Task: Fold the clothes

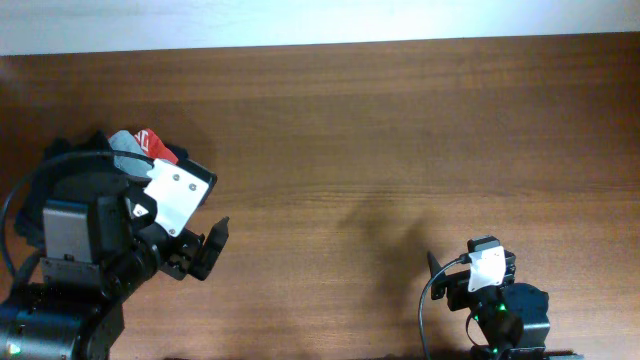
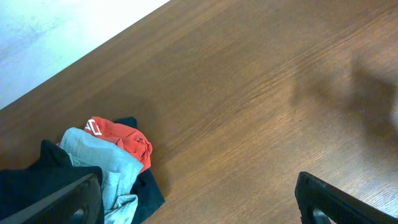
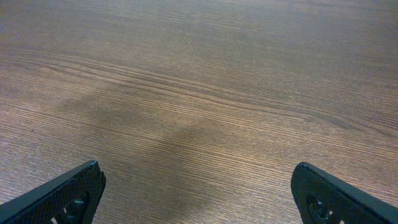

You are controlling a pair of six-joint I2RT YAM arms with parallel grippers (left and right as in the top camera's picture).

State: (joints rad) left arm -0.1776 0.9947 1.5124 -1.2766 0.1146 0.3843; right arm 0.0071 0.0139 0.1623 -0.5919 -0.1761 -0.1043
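The clothes (image 1: 133, 147) lie in a crumpled pile at the table's left side. In the left wrist view the pile shows a red-and-white piece (image 2: 122, 137), a grey-blue piece (image 2: 102, 163) and dark fabric (image 2: 150, 191) underneath. My left gripper (image 2: 196, 188) is open wide, its left finger (image 2: 68, 202) over the edge of the pile and its right finger (image 2: 339, 202) over bare wood. It holds nothing. My right gripper (image 3: 199, 180) stands open over bare wood near the front right, far from the pile.
The brown wooden table (image 1: 400, 130) ends at a pale wall or floor strip (image 1: 300, 20) along the far edge. The left arm's bulk (image 1: 70, 270) covers part of the pile from above. The right arm base (image 1: 495, 305) sits at the front edge.
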